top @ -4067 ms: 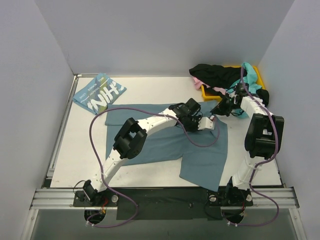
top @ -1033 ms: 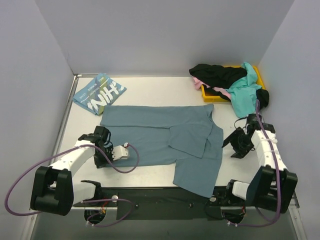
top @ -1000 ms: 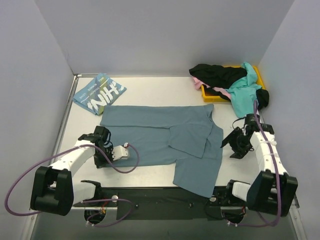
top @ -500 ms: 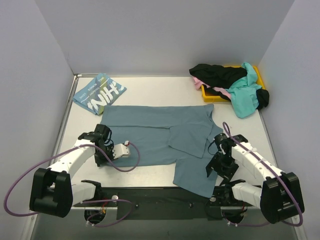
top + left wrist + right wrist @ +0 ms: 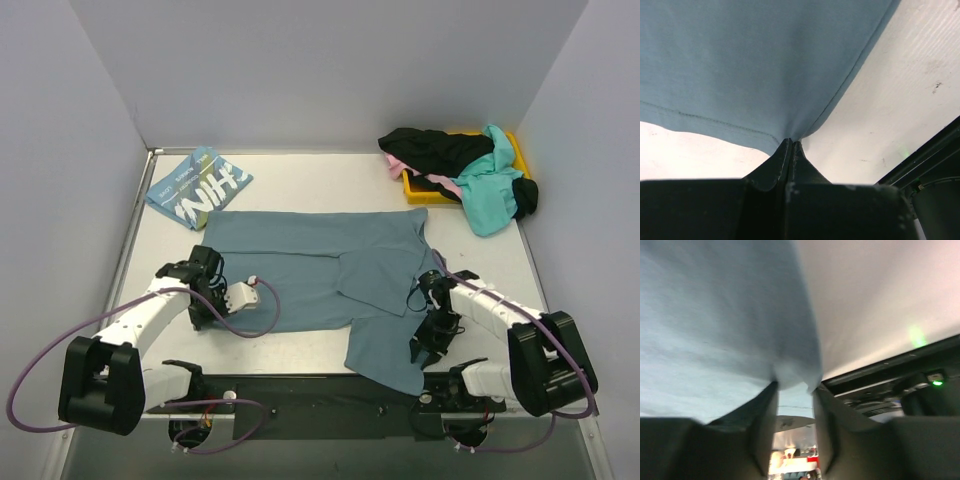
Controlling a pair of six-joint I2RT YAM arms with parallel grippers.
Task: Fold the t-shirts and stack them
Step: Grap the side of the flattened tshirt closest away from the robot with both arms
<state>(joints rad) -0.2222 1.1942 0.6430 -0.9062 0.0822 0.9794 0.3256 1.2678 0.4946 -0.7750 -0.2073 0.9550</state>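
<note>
Folding the slate-teal t-shirt (image 5: 300,265) calls, I judge, for both near corners to rise together and travel toward 12 o'clock. It lies spread across the middle of the surface (image 5: 300,190), with a right-hand flap doubled over its chest. The left end effector (image 5: 791,143), at 8 o'clock, is clamped tight on the near-left hem corner. The right end effector (image 5: 795,387), at 5 o'clock, has its fingers apart, straddling the near-right hem, which sags into the gap. It likely needs to close firmly before any lift, or that side will drag and skew the fold. Keeping the hem taut between both grips should help.

A folded light-blue t-shirt (image 5: 198,188) rests at 10 o'clock, near the teal hem side but apart from it. At 1 o'clock a yellow bin (image 5: 412,186) holds black (image 5: 435,148), pink (image 5: 396,166) and turquoise (image 5: 490,195) shirts spilling over its rim. A purple cable (image 5: 268,305) loops onto the cloth beside the left grip and could snag.
</note>
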